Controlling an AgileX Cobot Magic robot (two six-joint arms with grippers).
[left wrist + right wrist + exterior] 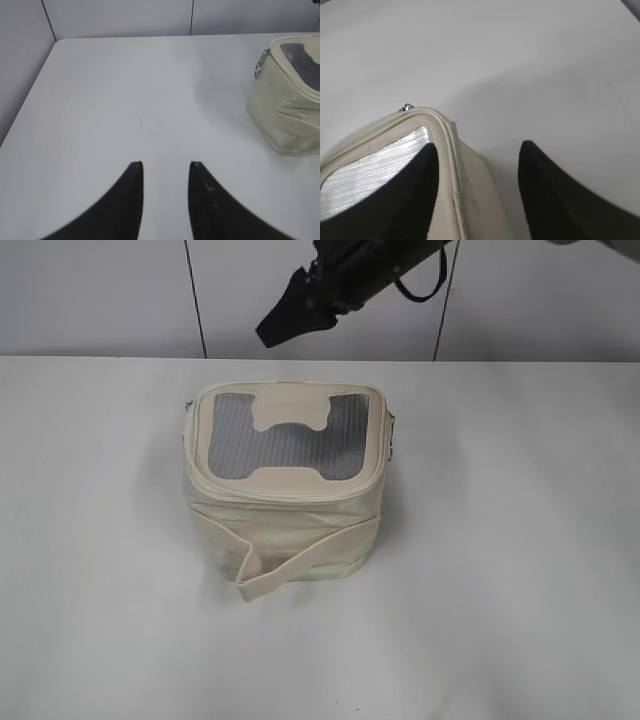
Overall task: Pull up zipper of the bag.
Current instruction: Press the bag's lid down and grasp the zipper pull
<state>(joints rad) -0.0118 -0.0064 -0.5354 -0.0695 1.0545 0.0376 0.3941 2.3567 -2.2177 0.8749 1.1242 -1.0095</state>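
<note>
The cream-white bag stands on the white table, its grey mesh lid window facing up. The zipper track runs round the lid rim; small silver metal pieces show at the right side and the left back corner. My right gripper hangs open in the air behind the bag. In the right wrist view the right gripper is above a lid corner of the bag, with a silver piece at the rim. My left gripper is open and empty over bare table, the bag to its right.
A flat cream strap hangs down the bag's front onto the table. A grey panelled wall stands behind the table. The table's left edge shows in the left wrist view.
</note>
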